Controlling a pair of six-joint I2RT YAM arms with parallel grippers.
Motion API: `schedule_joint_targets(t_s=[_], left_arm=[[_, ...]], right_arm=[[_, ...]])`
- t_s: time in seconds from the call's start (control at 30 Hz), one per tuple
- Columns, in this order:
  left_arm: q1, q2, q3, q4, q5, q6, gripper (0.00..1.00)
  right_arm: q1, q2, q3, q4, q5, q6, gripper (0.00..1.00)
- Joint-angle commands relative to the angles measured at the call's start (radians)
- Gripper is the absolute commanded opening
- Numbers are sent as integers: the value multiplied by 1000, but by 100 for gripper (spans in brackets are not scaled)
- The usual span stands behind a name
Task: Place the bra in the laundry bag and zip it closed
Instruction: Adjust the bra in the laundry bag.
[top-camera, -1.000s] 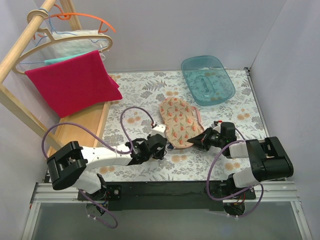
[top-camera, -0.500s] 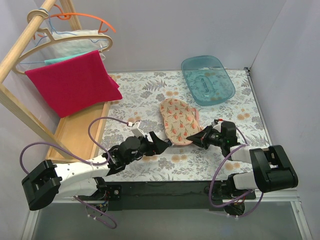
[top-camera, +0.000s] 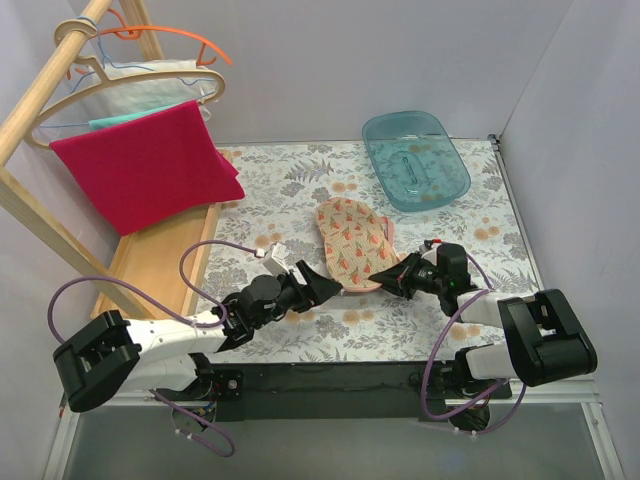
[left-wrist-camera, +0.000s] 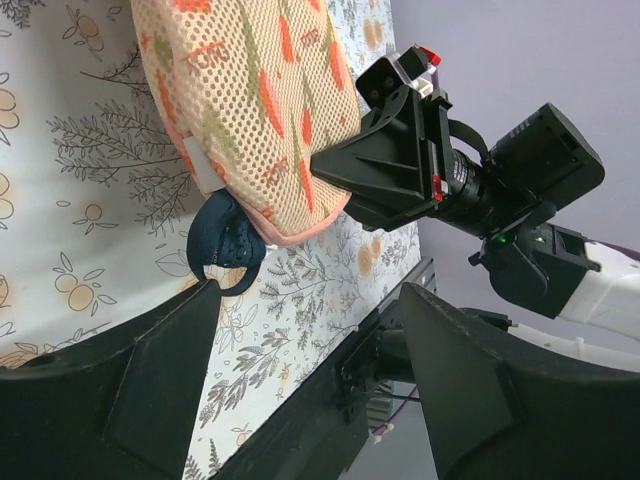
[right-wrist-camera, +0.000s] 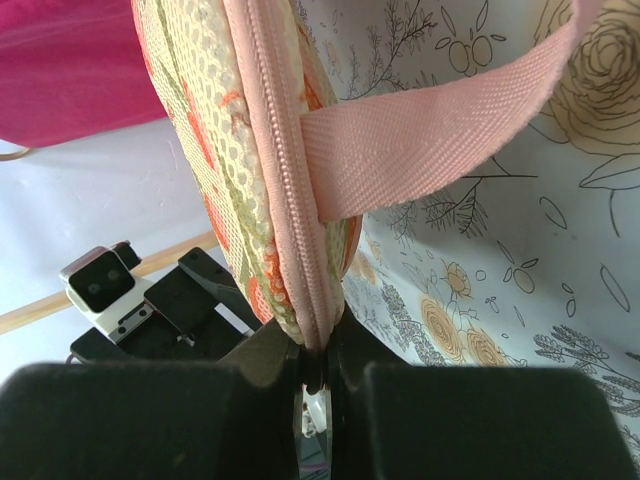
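Pinching the near end of the laundry bag (top-camera: 352, 243), the right end effector (top-camera: 392, 276) is clamped tight on the pink zipper seam, with what looks like a metal zipper pull between its fingertips. The bag, peach with an orange-red print, lies near the middle of the floral worktop (top-camera: 280, 190). The left end effector (top-camera: 322, 284) sits just beside the bag's near-left corner, its two fingers spread wide with nothing between them. The bra (left-wrist-camera: 226, 246) is mostly out of sight, presumably inside the bag. A small dark navy fold of it pokes out at the bag's lower edge, just ahead of those spread fingers.

Likely risks: if the zipper is drawn along now, the loose fold could catch in the teeth and jam the slider, or be dragged back out. With only one end held, the light bag may also slide or twist with the pull instead of closing. The pink loop (right-wrist-camera: 430, 140) lying across the seam could get in the way too.

Only the left wrist view shows the protruding navy fabric; from overhead the arm hides it. Only the right wrist view shows the zipper line close up and the tight grip on it. Only the overhead view shows the teal tub (top-camera: 415, 160) and the whole red towel (top-camera: 140, 175), both well apart from the bag
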Motion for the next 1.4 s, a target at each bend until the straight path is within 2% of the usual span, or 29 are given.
schedule_joint_targets(t_s=[0.0, 0.57, 1.1, 1.37], left_arm=[[7, 13, -6, 44, -10, -37, 71], [22, 124, 5, 145, -36, -71, 70], [31, 147, 36, 182, 3, -64, 67], [50, 222, 51, 243, 45, -83, 67]], right_arm=[[12, -10, 26, 69, 5, 19, 12], [48, -4, 33, 94, 8, 39, 11], [93, 36, 25, 97, 27, 27, 12], [156, 62, 48, 106, 36, 37, 12]])
